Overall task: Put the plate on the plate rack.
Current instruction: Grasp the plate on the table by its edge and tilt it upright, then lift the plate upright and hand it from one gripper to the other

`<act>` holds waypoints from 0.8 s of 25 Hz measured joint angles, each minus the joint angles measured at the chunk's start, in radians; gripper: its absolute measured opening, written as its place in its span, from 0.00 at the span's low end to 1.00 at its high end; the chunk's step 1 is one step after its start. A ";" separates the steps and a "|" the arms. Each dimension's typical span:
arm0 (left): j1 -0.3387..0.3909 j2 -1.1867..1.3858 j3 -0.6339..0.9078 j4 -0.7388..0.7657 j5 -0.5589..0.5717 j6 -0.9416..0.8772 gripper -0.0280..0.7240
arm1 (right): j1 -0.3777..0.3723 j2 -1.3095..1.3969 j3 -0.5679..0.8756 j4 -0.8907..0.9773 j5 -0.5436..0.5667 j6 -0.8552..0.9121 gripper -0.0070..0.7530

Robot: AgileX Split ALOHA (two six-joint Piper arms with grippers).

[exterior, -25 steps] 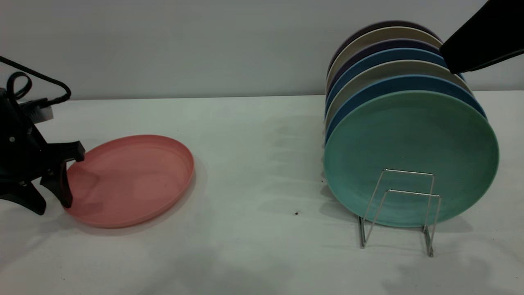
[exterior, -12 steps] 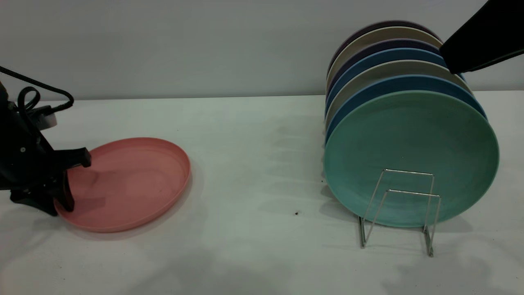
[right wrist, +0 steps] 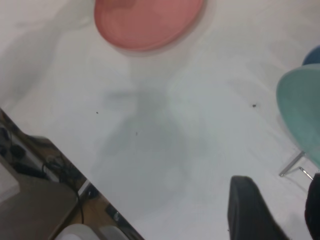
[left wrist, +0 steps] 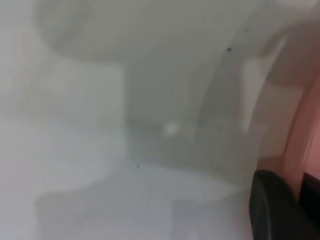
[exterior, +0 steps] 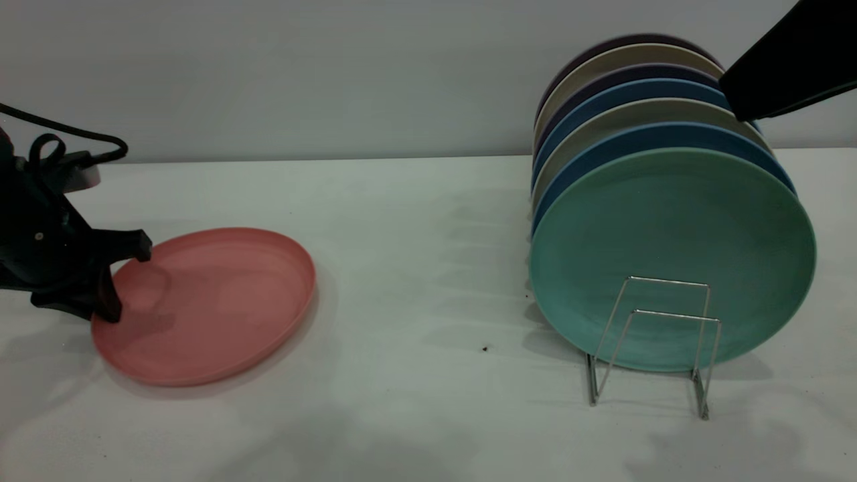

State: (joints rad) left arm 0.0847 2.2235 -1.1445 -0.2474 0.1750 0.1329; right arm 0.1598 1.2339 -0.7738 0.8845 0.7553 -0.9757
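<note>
Risk: you are gripping the plate (exterior: 207,304) only at its left rim, where the left gripper (exterior: 110,281) is pinching it, one finger over the lip and one outside. The plate is lying on the table (exterior: 415,268) at the left, well apart from the plate rack (exterior: 659,341) at the right. On lifting, the matte rim may be slipping or swinging down from so shallow a bite; at the rack, the teal-green plate (exterior: 669,254) is leaning toward the near loops, so you may be knocking it.

Count: one pink plate; seven racked plates showing, teal-green nearest, then blue, beige and dark ones behind; one rack, two near loops free. The right gripper (right wrist: 272,210) is hanging high over the rack, its fingers spread.
</note>
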 joint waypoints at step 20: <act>-0.246 -0.290 0.001 0.020 0.190 0.578 0.06 | 0.000 0.000 0.000 0.143 0.092 -0.187 0.40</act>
State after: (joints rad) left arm -0.1614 1.9338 -1.1436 -0.2277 0.3652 0.7112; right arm 0.1598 1.2339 -0.7738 1.0273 0.8472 -1.1626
